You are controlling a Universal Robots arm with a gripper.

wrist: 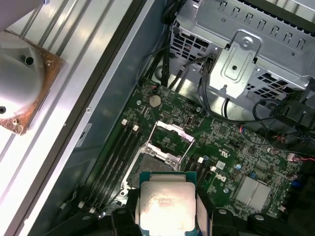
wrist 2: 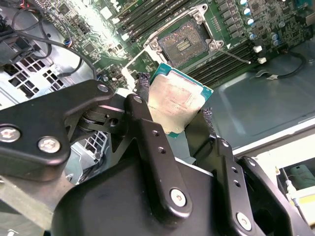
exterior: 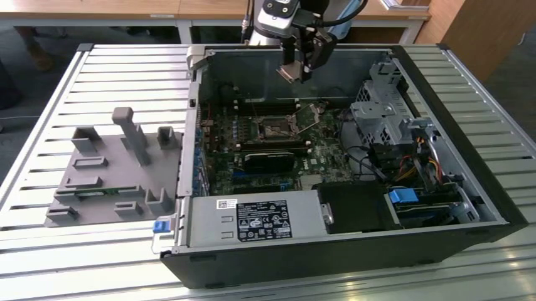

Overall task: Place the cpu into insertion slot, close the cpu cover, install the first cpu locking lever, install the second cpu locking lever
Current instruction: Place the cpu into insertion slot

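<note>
One cpu [wrist 2: 179,101] is sitting between the two black fingers [wrist 2: 147,132] of your gripper [wrist 2: 174,98]. The jaws are pinching it by opposite edges. Its silver-grey lid is facing both wrist cameras, with a green rim showing around it. Faint marks are showing on the lid; I am not reading them out.

In the first wrist view the cpu [wrist: 167,206] is hanging in the air, apart from the one insertion slot [wrist: 153,166] beyond it. The slot is lying bare, and the one cpu cover [wrist: 173,129] is standing tilted up at its far side. Long black memory slots [wrist: 117,158] are running alongside, and one round coin battery [wrist: 155,101] is sitting farther off on the green board.

The second wrist view is giving you the slot [wrist 2: 183,45] from another angle, with dark contacts inside a silver rim.

The exterior view is adding what the wrist cameras are missing. The gripper [exterior: 297,72] is hovering high over the open computer case [exterior: 335,260], well above the slot [exterior: 274,130]. One printed label [exterior: 260,221] is lying on the power supply. One grey fixture [exterior: 109,169] is resting on the slatted table [exterior: 42,251], at the exterior view's left of the case.
</note>
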